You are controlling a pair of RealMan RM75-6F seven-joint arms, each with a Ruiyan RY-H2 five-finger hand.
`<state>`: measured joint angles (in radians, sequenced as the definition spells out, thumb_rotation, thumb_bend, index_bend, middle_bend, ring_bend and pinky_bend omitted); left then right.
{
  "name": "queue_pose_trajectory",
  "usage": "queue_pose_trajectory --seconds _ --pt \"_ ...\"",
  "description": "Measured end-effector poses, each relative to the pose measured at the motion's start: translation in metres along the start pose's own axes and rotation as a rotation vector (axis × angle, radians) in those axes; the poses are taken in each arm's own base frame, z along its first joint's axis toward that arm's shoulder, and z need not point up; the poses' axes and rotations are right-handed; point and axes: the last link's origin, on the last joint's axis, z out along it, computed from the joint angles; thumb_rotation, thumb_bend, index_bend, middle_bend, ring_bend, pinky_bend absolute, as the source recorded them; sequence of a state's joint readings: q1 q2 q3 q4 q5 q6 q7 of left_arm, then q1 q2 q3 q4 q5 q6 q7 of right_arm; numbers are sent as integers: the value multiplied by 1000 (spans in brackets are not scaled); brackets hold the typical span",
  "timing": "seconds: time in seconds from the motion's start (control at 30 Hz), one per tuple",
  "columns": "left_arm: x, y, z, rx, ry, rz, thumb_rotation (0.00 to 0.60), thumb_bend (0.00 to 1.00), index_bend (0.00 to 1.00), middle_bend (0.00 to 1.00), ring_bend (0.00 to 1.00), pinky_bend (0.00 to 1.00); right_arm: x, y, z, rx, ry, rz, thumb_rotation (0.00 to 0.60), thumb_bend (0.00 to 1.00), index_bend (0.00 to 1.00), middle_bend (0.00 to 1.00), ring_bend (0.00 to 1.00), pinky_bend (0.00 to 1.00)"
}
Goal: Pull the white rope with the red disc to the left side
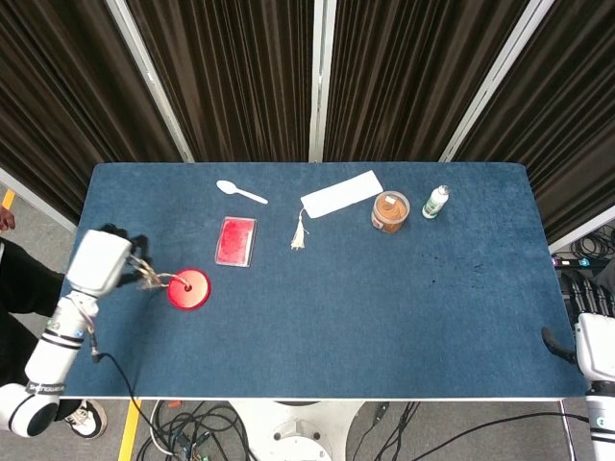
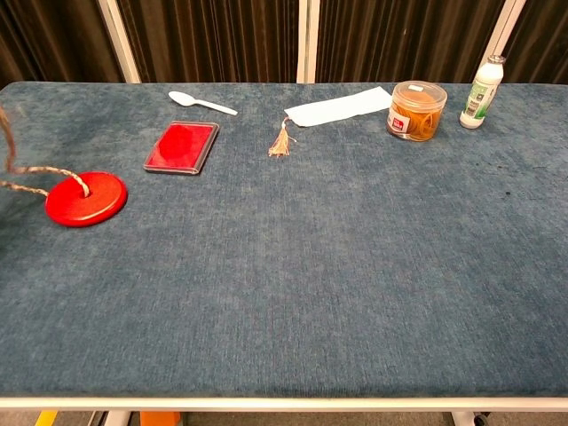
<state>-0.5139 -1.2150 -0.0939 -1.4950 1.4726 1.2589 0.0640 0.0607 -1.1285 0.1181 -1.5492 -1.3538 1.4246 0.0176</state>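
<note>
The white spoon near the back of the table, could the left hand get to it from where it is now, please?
Probably yes: the spoon lies alone on bare cloth, nothing between it and the left hand, though that hand is holding the rope.

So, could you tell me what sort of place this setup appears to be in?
Probably a lab or robot test cell: a blue-covered table before dark curtains, with loose cables on the floor.
</note>
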Motion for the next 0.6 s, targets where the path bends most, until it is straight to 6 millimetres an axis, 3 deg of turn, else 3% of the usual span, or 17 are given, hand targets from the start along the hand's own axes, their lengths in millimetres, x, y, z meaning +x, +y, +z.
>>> queue_pose_trajectory --seconds 0.23,0.37,0.6 --pt "-21 28 -7 -133 -316 21 600 162 83 73 31 255 -2 2 0 -4 -6 3 600 226 0 13 0 0" --pt "-17 29 -7 -137 -318 64 600 148 72 16 11 235 -2 2 0 -3 -6 5 600 226 0 13 0 0" --pt "-1 10 -22 -44 -240 73 600 145 73 22 11 235 0 3 0 -4 6 7 600 226 0 13 0 0"
